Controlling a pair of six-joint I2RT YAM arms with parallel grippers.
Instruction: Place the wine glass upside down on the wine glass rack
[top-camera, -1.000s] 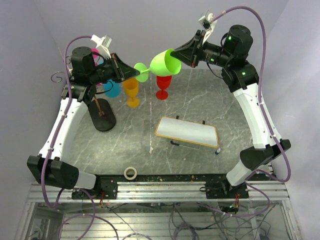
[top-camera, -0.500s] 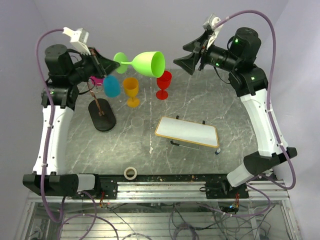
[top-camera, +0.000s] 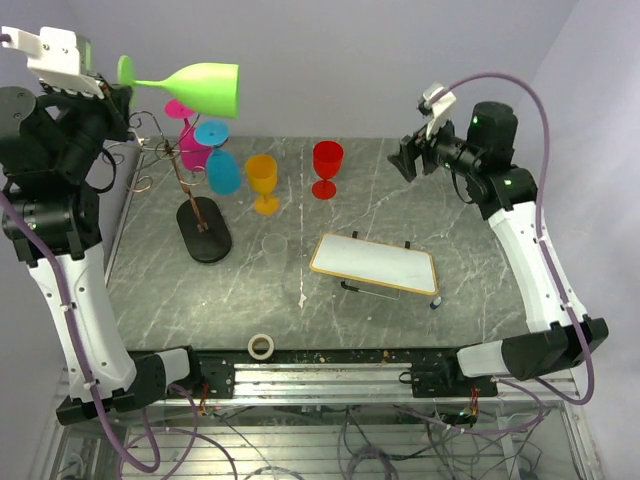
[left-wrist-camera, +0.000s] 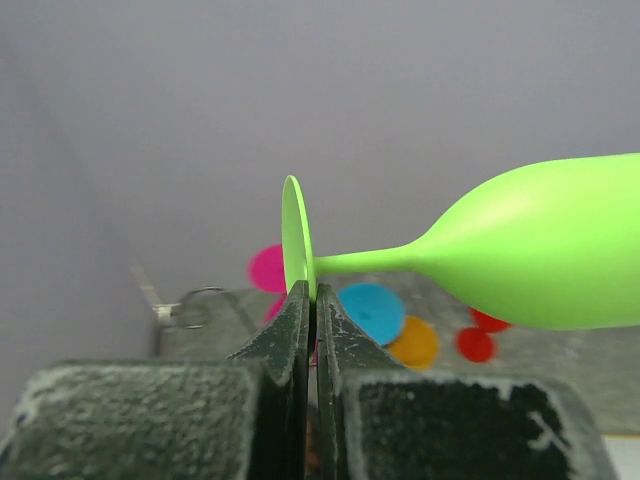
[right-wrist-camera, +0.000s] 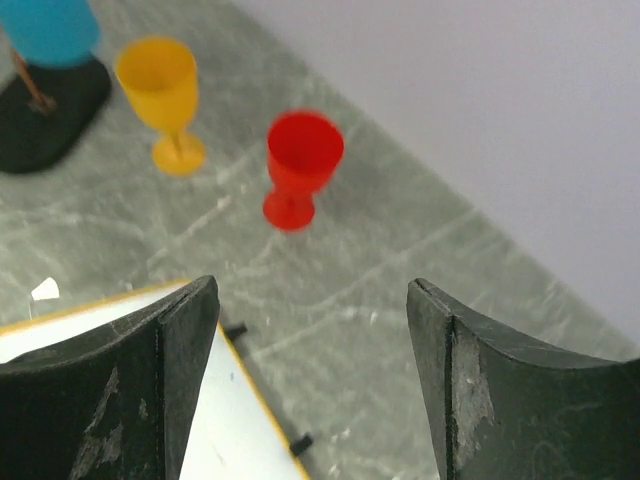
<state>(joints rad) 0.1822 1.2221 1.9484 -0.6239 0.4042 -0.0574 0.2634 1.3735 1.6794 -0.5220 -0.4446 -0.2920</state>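
Observation:
The green wine glass lies on its side in the air, high at the back left, with its bowl to the right. My left gripper is shut on the rim of its round foot, and the bowl sticks out to the right. Below stands the wine glass rack, with a pink glass and a blue glass hanging upside down on it. One rack curl shows under the foot. My right gripper is open and empty at the back right.
A yellow glass and a red glass stand upright on the grey table. A clear cup stands near the rack's base. A white board with a yellow edge lies mid-table. A tape roll sits by the near edge.
My right gripper has let go of the green bowl, opened and drawn back to the right. My left arm has swung the glass up and to the left, above the rack.

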